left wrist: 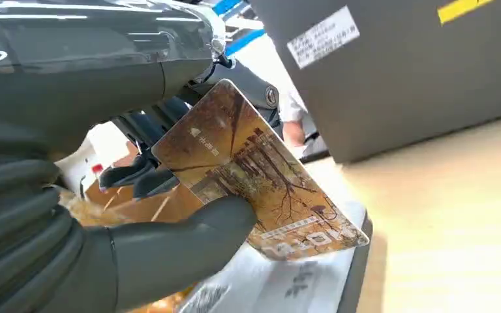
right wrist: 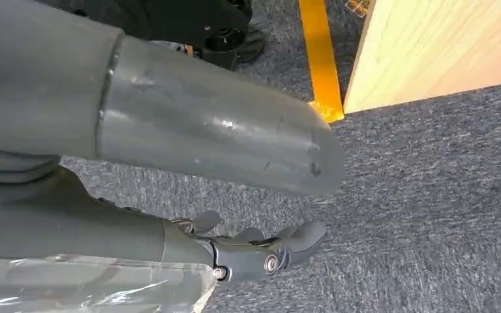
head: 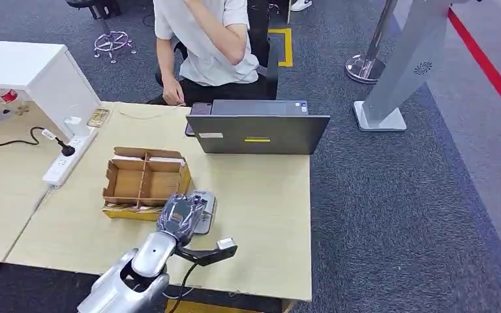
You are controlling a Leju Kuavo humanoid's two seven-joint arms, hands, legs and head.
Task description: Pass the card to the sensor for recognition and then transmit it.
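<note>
Left wrist view: the card (left wrist: 261, 186) is pinched between the left hand's (left wrist: 150, 195) thick thumb (left wrist: 189, 244) below and dark fingers (left wrist: 137, 176) behind.
Card position: tilted, just above the grey sensor (left wrist: 300, 280).
Head view: left hand (head: 182, 216) over the sensor (head: 206, 218), beside the cardboard box (head: 145, 179).
Right hand (right wrist: 261, 251): hangs over carpet, fingers loosely apart, holding nothing.
</note>
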